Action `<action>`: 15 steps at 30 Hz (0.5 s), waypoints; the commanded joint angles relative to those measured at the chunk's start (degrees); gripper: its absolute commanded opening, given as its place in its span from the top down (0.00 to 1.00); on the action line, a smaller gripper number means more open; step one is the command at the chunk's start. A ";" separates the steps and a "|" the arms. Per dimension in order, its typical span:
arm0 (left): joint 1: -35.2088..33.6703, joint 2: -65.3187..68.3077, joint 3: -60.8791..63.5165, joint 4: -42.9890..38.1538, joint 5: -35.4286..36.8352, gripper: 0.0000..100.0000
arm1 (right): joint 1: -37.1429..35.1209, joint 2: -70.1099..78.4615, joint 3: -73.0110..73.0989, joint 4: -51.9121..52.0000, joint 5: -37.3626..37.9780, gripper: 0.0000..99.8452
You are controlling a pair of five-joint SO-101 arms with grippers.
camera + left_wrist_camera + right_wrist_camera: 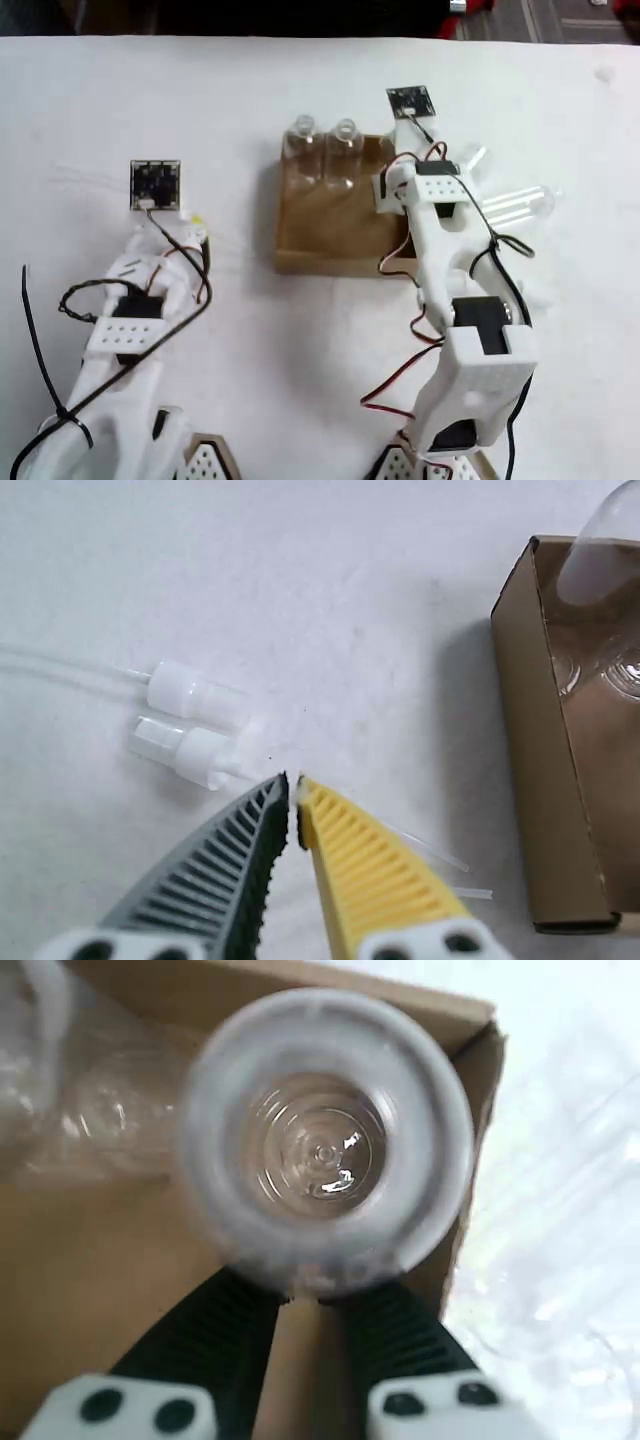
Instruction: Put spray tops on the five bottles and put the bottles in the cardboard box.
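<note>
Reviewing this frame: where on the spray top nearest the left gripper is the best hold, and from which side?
Grip the nearer spray top across its thick white collar, coming down from above. It lies on its side on the table, collar sides exposed; the thin tube would likely flex. The second spray top lies close alongside, so mind it.

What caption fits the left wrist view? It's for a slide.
Left gripper, shut, at two loose spray tops lying near the cardboard box.

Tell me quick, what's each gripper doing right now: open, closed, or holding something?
Left gripper: jaws closed, nothing seen between them.
Right gripper: against an uncapped clear bottle over the cardboard box; its state cannot be told.
</note>
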 commanded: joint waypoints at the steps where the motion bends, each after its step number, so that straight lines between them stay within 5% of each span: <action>1: 0.57 -0.92 -0.44 0.09 -0.70 0.98 | -0.40 -0.40 -2.46 -2.07 -0.62 0.98; 9: 0.57 -0.92 -0.44 -0.09 -1.85 0.98 | 1.63 -3.03 -3.08 7.43 1.32 0.98; 15: 0.57 -0.84 -0.44 -0.18 -2.73 0.98 | 9.10 -15.43 -4.31 15.43 16.97 0.98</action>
